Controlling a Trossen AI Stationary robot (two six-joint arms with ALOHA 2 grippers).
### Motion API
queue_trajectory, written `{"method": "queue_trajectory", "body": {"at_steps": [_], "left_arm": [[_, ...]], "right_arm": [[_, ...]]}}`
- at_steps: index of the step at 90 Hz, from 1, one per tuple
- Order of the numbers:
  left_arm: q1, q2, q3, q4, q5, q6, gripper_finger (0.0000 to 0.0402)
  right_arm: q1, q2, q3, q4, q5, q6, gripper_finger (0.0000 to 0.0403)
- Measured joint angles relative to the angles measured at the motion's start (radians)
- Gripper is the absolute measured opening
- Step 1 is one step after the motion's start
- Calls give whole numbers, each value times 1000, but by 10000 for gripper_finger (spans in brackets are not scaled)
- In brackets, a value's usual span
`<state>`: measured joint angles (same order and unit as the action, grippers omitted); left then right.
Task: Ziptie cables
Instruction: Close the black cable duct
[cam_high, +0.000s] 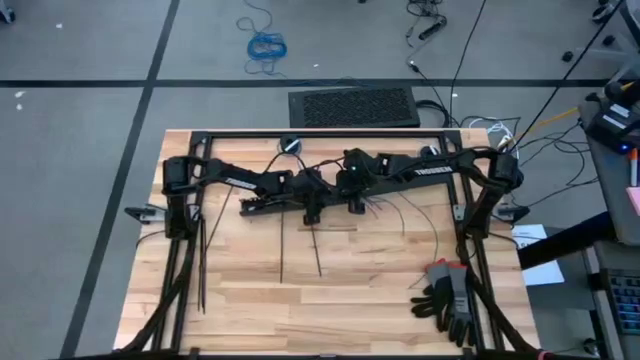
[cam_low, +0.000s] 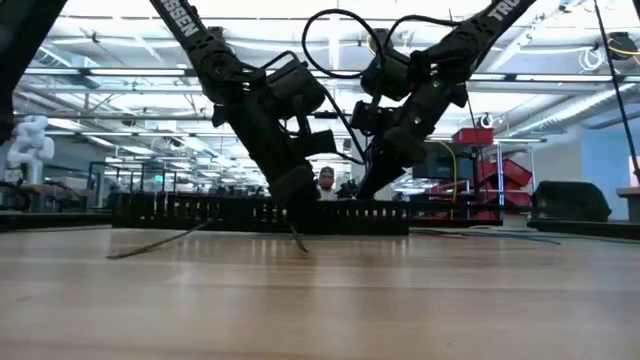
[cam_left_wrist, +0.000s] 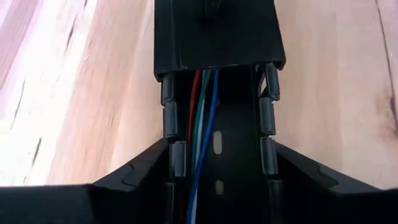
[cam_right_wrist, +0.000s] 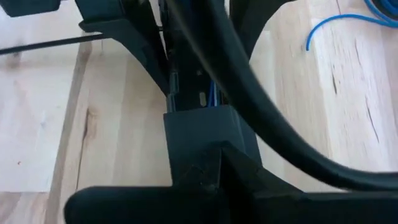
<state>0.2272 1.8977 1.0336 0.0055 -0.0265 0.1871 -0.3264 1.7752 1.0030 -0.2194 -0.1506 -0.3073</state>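
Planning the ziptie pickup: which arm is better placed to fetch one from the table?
Left, probably. The left gripper sits over the slotted bar, nearest the zipties; the right gripper is farther from them.

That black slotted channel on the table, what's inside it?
Inside the slotted channel run thin wires, red, green, pale and blue. A black cover hides where they continue.

Grey floor (cam_high: 80, 130) with dark tape lines, black floor mat (cam_high: 352, 106), bright ceiling strip lights (cam_low: 120, 60)
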Motion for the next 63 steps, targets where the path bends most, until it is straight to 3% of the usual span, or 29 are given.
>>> {"method": "queue_trajectory", "body": {"at_steps": [15,41,63], "left_arm": [[13,0,0,-1,47,-24,243],[49,-3,10,-24,97,-25,347],[27,-3,8,81,103,-28,340]], "right_arm": [[0,0,0,0,0,8,0],[1,1,-1,4,-9,12,0],[1,1,-1,4,-9,18,0]]}}
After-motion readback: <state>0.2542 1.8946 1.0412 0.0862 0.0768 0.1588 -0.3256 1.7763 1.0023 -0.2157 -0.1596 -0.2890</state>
